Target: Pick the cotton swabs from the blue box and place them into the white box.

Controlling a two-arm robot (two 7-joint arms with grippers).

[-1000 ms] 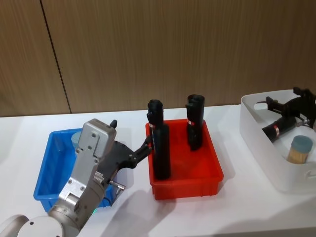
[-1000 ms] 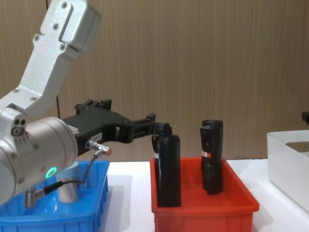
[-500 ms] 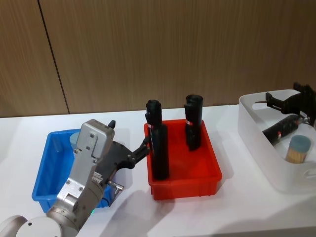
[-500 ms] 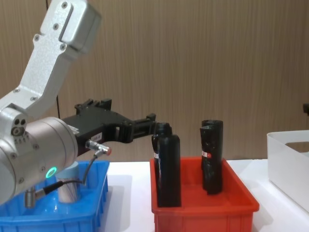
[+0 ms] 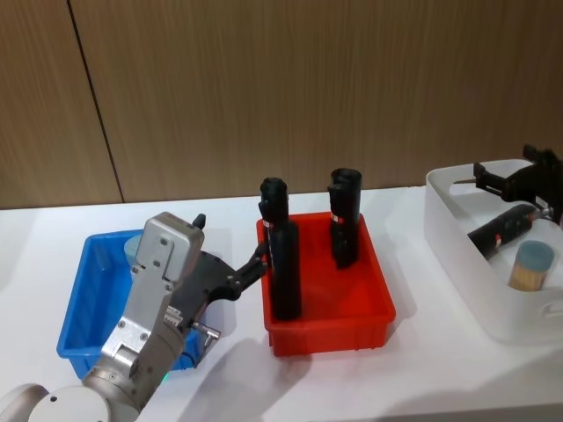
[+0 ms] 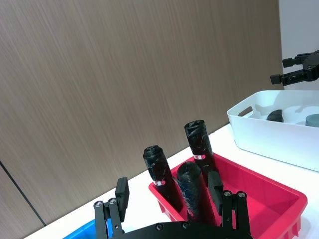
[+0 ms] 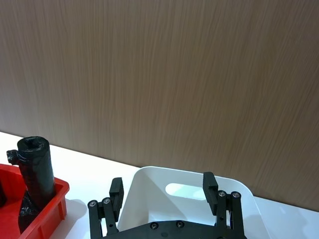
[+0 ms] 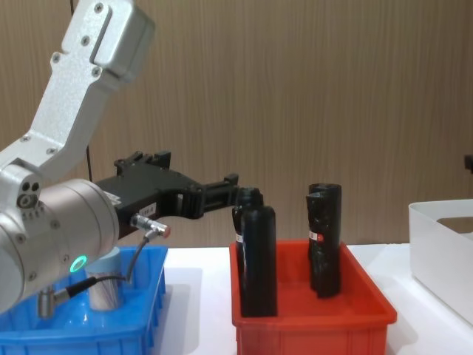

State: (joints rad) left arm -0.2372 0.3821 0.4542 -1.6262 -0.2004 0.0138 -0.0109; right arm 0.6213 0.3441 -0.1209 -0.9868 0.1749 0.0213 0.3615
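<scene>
The right end effector point(image 5: 517, 180) had lifted open and empty, above the white box point(image 5: 457, 242), apparently leaving a cotton swab jar point(image 5: 532, 265) inside.

A white counter point(image 5: 352, 378) runs across the lower frame, carrying three bins in a row: the blue box point(image 5: 79, 316) at lower left, a red bin point(image 5: 352, 330) at centre, the white box point(image 5: 457, 251) at right.
</scene>
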